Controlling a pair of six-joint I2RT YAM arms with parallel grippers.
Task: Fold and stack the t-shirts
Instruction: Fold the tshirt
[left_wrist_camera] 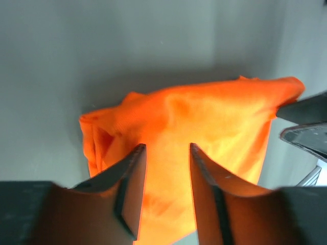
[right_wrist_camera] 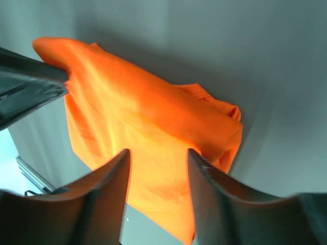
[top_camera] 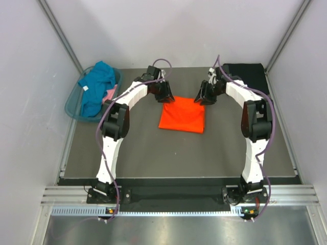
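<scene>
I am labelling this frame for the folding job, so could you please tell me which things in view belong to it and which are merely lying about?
Part of the job:
orange t-shirt, folded mid-table
black t-shirt, far right corner
teal t-shirt and pink t-shirt, both in the basket

Just lying about:
the basket itself, far left

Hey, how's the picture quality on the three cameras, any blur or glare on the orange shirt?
Top external: even light, sharp, the orange t-shirt vivid, no glare. Left wrist: shirt's middle blown out bright, left gripper's fingers dark, blurred. Right wrist: shirt sharper, right gripper's fingers soft-edged.
</scene>
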